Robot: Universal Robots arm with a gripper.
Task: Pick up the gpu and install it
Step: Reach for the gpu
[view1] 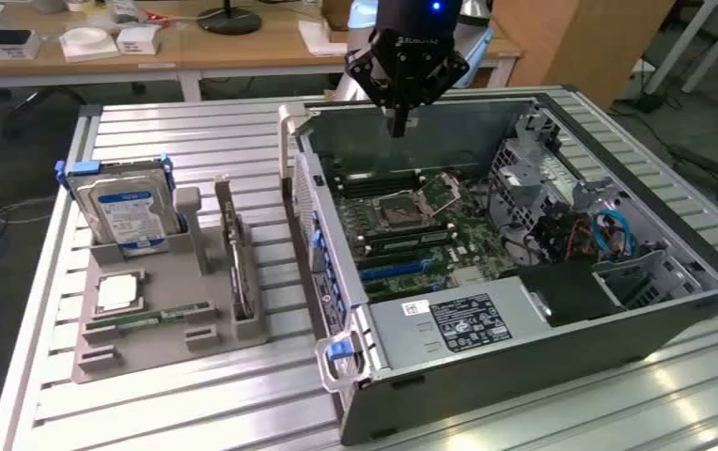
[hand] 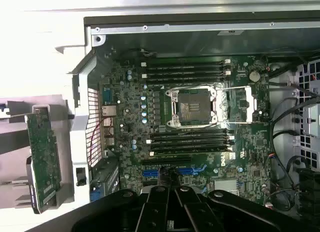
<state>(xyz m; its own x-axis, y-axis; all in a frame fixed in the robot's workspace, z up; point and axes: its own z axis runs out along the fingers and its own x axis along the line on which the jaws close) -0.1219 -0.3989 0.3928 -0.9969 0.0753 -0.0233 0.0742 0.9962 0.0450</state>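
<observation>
On top of the ribbed metal table (view1: 183, 132) sits a big open PC case (view1: 560, 362), w/ its green board (view1: 460, 240) showing. At 9 o'clock from it in the exterior view is a grey tray (view1: 108, 362). Over the case's 12 o'clock end hangs the gripper (view1: 397, 127), fingers pinched shut, empty. On edge in the tray, approx. its 3 o'clock side, stands the gpu (view1: 236, 268).

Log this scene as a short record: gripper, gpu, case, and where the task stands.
gripper: shut, empty, above the far end of the case
computer case: open, motherboard exposed
gpu: on edge in the grey holder, on the exterior view's left of the case
task status: gpu not yet picked up
</observation>
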